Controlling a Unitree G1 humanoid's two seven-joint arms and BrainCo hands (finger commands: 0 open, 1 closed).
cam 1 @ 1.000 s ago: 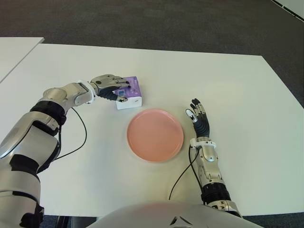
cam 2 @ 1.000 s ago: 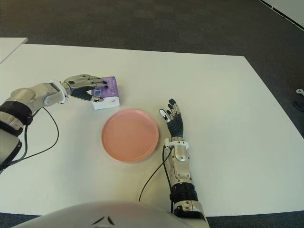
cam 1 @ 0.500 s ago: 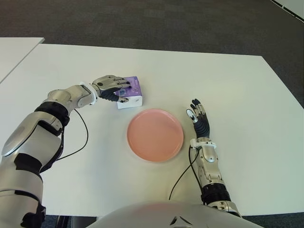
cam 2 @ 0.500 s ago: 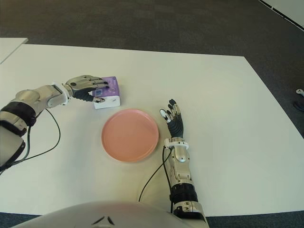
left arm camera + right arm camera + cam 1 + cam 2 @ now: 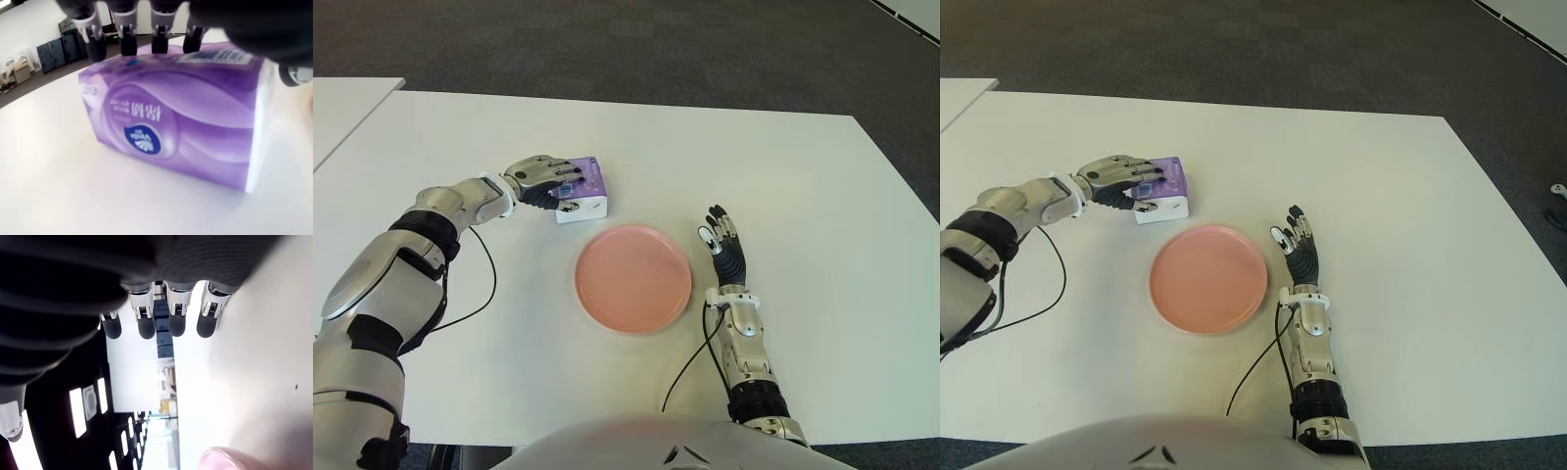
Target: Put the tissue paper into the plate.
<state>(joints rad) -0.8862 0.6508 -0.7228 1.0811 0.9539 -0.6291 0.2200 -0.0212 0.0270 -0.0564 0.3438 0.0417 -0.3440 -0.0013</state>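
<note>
A purple and white tissue pack [image 5: 587,192] lies on the white table [image 5: 783,166], just beyond the left rim of the pink plate [image 5: 633,277]. My left hand [image 5: 560,189] reaches in from the left and covers the pack. In the left wrist view its fingers [image 5: 128,41] reach open over the top edge of the tissue pack [image 5: 186,127], and the thumb stands open near the white end. The pack still sits on the table. My right hand [image 5: 724,245] shows just right of the plate, fingers straight, holding nothing.
A black cable [image 5: 481,286] loops on the table below my left forearm, and another [image 5: 690,362] runs beside my right forearm. A second white table [image 5: 342,108] stands at the far left. Dark carpet lies beyond the far edge.
My left forearm has swung slightly and the hand has settled a little further over the tissue pack, which has barely shifted. The right hand and the plate have not moved.
</note>
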